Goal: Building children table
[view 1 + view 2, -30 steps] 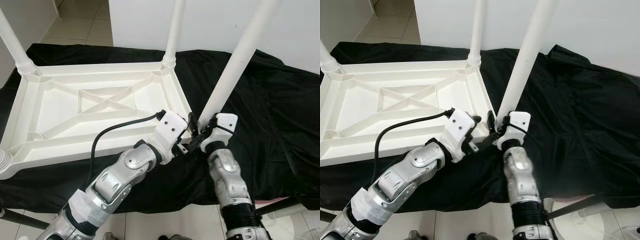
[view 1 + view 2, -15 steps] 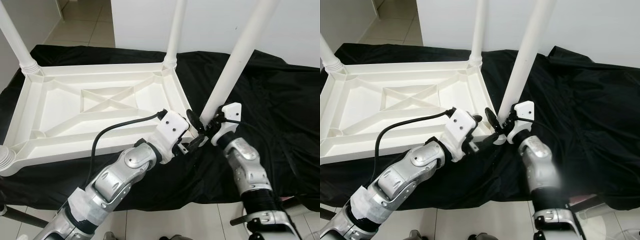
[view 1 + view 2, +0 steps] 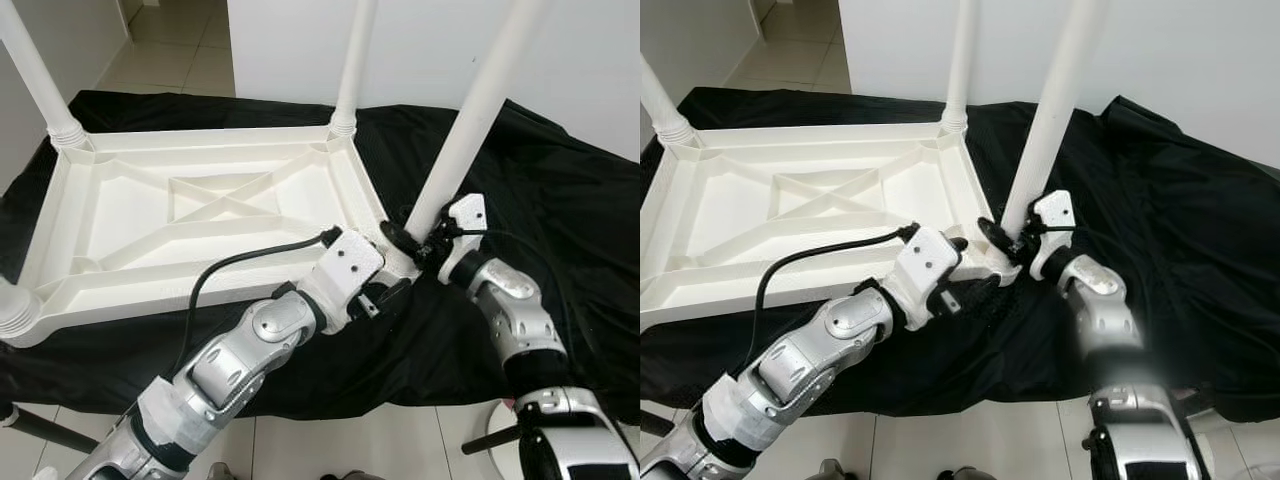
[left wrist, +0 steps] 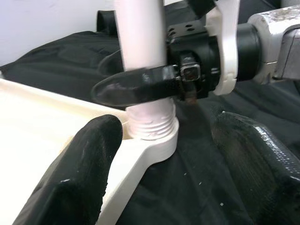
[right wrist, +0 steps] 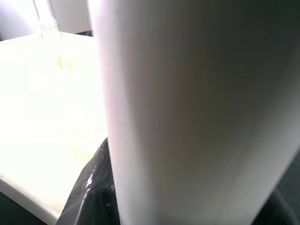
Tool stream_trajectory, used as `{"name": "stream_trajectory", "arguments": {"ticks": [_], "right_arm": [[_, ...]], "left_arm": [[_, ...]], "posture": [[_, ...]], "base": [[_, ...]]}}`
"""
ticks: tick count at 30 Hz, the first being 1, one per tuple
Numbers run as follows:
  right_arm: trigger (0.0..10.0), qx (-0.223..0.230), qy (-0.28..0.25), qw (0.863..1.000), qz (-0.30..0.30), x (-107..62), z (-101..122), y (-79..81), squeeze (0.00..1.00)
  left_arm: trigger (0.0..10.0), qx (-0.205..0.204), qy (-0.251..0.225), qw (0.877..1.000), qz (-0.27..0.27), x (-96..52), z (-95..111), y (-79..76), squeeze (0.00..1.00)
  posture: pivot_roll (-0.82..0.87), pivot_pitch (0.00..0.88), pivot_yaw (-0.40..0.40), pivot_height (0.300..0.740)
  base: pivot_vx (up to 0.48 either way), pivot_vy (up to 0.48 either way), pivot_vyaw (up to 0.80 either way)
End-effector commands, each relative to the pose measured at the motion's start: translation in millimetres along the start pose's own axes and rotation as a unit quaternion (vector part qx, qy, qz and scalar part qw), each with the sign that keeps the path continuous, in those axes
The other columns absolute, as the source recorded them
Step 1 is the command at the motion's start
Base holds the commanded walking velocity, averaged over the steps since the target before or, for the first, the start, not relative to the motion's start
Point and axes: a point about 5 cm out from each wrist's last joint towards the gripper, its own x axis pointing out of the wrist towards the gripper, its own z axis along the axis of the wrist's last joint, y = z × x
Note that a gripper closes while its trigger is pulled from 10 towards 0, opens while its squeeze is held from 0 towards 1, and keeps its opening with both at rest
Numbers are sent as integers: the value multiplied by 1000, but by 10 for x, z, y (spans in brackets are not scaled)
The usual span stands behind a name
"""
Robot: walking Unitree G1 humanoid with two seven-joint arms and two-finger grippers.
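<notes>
Gripping the table leg (image 3: 468, 122) base, right pincer (image 3: 418, 243); left pincer (image 3: 385, 292) wide alongside.

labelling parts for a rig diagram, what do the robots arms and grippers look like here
Both arms are silver metal with rounded joint housings. The left arm has pale wrap near its base and a black cable looping to a white wrist block. The right arm has a black ribbed section lower down. The left gripper and right gripper each have long glossy black fingers.
</notes>
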Motion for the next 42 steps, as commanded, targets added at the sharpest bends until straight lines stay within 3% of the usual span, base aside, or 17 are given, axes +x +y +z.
{"name": "stream_trajectory", "arguments": {"ticks": [1, 5, 7, 8, 13, 18, 20, 23, 29, 31, 32, 33, 34, 35, 37, 38, 42], "right_arm": [[0, 2, 19, 1000, 2, -57, -60, -50, 0], [0, 13, 25, 1000, 7, -86, -101, -54, 0], [549, 20, 28, 999, 7, -94, -119, -51, 0], [10000, 25, 27, 999, 6, -94, -128, -45, 0], [10000, 46, 17, 999, -10, -83, -120, -28, 0], [10000, 43, 38, 996, -66, -65, -169, -16, 0], [10000, 44, 39, 994, -89, -54, -178, 26, 0], [10000, 66, 38, 987, -142, -40, -210, 223, 0], [10000, 85, 39, 980, -176, -38, -233, 331, 0], [10000, 115, 41, 956, -267, -60, -263, 460, 0], [10000, 115, 41, 956, -267, -60, -263, 460, 0], [10000, 119, 39, 941, -314, -83, -261, 515, 0], [10000, 119, 39, 941, -314, -83, -261, 515, 0], [10000, 121, 37, 931, -342, -100, -256, 548, 0], [10000, 121, 37, 931, -342, -100, -256, 548, 0], [10000, 134, 32, 920, -366, -96, -223, 701, 0], [10000, 153, 22, 921, -358, -76, -201, 796, 0]], "left_arm": [[10000, 7, 2, 996, -93, 0, -18, -103, 0], [10000, 6, 2, 996, -90, -3, -16, -102, 0], [10000, 6, 3, 996, -90, -7, -17, -103, 0], [10000, 5, 3, 996, -90, -9, -19, -105, 0], [10000, 5, 4, 996, -88, -14, -25, -110, 0], [10000, 2, 5, 997, -82, -14, -42, -105, 0], [10000, 4, 7, 997, -78, -12, -62, -101, 0], [10000, 5, 14, 998, -69, -9, -121, -81, 0], [10000, 4, 17, 998, -66, -17, -143, -69, 0], [10000, 5, 21, 998, -64, -33, -171, -53, 0], [10000, 5, 21, 998, -64, -33, -171, -53, 0], [10000, 5, 23, 998, -64, -41, -182, -45, 0], [10000, 5, 23, 998, -64, -41, -182, -45, 0], [10000, 5, 24, 998, -64, -46, -187, -41, 0], [10000, 5, 24, 998, -64, -46, -187, -41, 0], [10000, 7, 26, 998, -63, -57, -199, -31, 0], [10000, 8, 27, 998, -62, -61, -203, -23, 0]], "posture": [[-16, 71, -72, 740], [-15, 76, -73, 740], [-16, 77, -73, 740], [-16, 77, -73, 740], [-17, 83, -73, 740], [-21, 87, -74, 740], [-22, 87, -74, 740], [-23, 83, -78, 740], [-27, 82, -75, 740], [-28, 80, -77, 740], [-28, 80, -77, 740], [-28, 79, -76, 740], [-28, 79, -76, 740], [-28, 79, -76, 740], [-28, 79, -76, 740], [-27, 81, -82, 740], [-27, 81, -82, 740]], "base": [[0, 0, 0], [0, 0, 0], [0, 0, 0], [0, 0, 0], [0, 0, 0], [0, 0, 0], [0, 0, 0], [0, 0, 0], [0, 0, 0], [0, 0, 0], [0, 0, 0], [0, 0, 0], [0, 0, 0], [0, 0, 0], [0, 0, 0], [0, 0, 0], [0, 0, 0]]}}
